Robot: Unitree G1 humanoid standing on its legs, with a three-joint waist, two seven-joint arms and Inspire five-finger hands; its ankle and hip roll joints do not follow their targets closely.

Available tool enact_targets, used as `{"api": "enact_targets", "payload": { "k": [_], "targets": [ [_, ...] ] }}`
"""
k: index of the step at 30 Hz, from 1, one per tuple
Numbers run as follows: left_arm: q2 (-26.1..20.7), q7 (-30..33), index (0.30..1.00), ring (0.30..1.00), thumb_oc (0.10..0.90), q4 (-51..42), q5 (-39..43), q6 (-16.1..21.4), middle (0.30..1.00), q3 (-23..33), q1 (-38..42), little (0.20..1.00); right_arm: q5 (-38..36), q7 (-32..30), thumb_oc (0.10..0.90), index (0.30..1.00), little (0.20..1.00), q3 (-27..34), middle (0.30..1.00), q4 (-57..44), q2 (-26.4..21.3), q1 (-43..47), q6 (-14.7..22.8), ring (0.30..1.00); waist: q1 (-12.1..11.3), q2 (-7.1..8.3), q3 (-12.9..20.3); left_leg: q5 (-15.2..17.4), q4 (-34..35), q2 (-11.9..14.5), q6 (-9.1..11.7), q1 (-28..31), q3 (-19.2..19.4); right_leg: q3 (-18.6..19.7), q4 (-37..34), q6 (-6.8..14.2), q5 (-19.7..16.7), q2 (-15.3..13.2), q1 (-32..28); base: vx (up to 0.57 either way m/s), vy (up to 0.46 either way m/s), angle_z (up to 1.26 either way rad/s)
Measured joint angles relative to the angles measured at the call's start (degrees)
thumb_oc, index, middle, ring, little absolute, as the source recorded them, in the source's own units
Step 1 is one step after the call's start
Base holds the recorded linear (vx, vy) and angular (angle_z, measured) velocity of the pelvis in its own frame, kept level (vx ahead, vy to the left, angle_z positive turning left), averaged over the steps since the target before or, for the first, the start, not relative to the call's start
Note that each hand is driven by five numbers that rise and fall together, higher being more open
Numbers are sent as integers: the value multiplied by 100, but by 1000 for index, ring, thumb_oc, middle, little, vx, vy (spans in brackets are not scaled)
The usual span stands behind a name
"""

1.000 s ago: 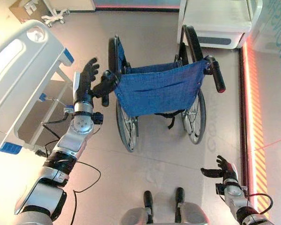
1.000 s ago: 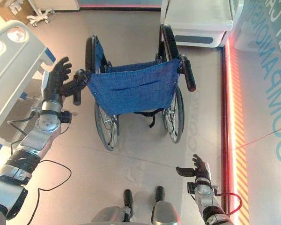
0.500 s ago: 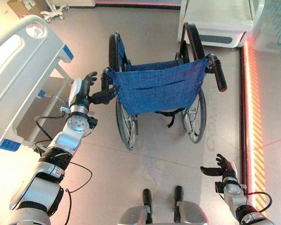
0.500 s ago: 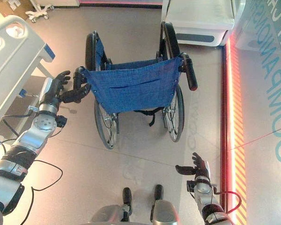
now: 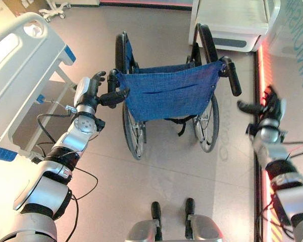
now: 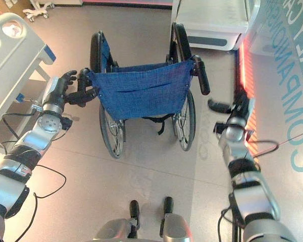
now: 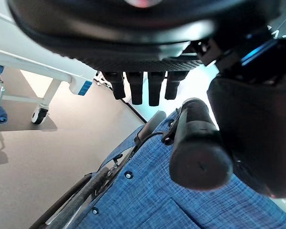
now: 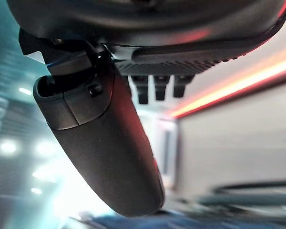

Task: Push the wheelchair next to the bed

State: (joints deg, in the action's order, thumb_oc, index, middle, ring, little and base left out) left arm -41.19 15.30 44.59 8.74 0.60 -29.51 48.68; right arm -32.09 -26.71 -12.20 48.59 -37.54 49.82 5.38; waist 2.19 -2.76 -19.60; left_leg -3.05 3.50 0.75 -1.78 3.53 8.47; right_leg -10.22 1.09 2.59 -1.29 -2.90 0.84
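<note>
The wheelchair (image 5: 167, 96) stands just right of the bed (image 5: 21, 70), its left push handle (image 7: 199, 152) lying between the left hand's (image 5: 93, 91) straight fingers and thumb, while the right hand (image 5: 266, 107) hangs open-fingered, raised beside the wheelchair's right handle (image 5: 232, 78) without touching it.

The wheelchair (image 5: 166, 91) has a blue denim-like cloth back, black push handles (image 5: 233, 78) and black tyres on silver spoked wheels. The bed (image 5: 20, 70) is white with blue corner pieces. The floor (image 5: 161, 171) is beige, edged by a red-orange striped band (image 5: 265, 65).
</note>
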Motion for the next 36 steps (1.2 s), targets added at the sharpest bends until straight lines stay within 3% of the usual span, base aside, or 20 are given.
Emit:
{"api": "enact_targets", "payload": {
  "k": [5,14,19,26,36],
  "targets": [
    [0,-119,900,900,800,298,65,24,900,-165,305,900,15,-382,800,900,900,-83,900,71,-161,676,-106,900,-7,66,-38,0,-2,1,0,2,-1,2,0,0,-3,2,-4,-12,-27,0],
    [-1,-185,900,900,800,405,114,70,900,-160,413,900,14,-569,800,900,900,-633,900,68,-256,825,-113,900,-19,123,-69,0,-4,-3,0,-15,-5,4,-1,-1,-4,1,8,-11,-13,0],
    [-2,-228,900,900,800,453,113,114,900,-161,477,900,-204,80,800,900,900,-834,900,-230,-250,851,-120,900,-28,126,-71,0,-5,-4,0,-60,-11,3,-1,-2,-7,0,49,0,0,0],
    [2,-361,900,900,800,478,108,134,900,-164,613,900,-226,1128,800,900,900,-1370,900,-465,-183,849,-429,900,-46,179,-101,0,-5,-5,0,-79,-23,-8,-4,-3,-7,-1,65,-16,-6,1],
    [9,-404,900,900,800,602,93,164,900,-174,749,900,-250,1207,800,900,900,-1533,900,-670,-108,853,-486,900,-87,230,-119,0,-6,-5,0,-98,-25,-10,-6,-2,-8,-1,80,-7,-2,0]
  ]
}}
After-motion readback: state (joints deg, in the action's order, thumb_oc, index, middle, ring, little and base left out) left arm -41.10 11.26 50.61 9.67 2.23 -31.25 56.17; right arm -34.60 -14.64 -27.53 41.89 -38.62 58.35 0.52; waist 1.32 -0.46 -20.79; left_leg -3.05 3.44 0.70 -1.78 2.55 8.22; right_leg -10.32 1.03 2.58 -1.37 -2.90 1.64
